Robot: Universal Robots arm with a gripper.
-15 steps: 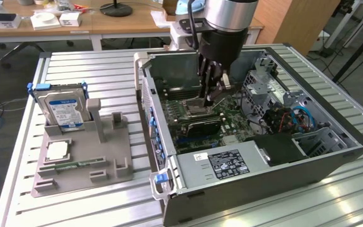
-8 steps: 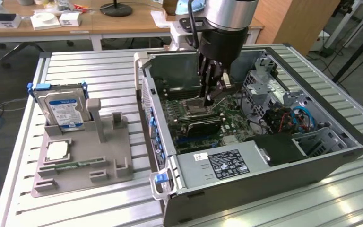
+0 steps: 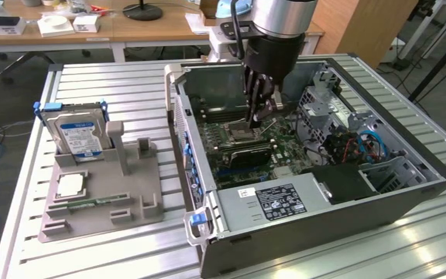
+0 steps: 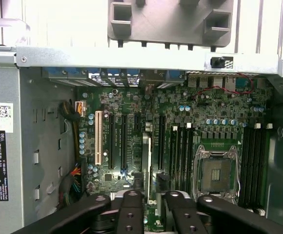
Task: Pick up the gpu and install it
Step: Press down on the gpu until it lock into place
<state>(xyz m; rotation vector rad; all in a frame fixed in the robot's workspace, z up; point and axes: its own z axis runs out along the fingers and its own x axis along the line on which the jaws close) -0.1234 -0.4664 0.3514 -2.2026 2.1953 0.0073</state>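
The gpu shows edge-on as a thin pale strip, standing upright among the expansion slots of the motherboard. My gripper is straight above it, with one dark finger on each side of the card. The gap between the fingers is wider than the card's edge. In the exterior view the gripper reaches down into the open computer case, just over the board near the CPU socket.
A grey parts holder lies on the slatted table to the exterior view's left of the case. It carries a hard drive, a CPU and a memory stick. Case walls, the power supply, a drive cage and cables crowd the gripper.
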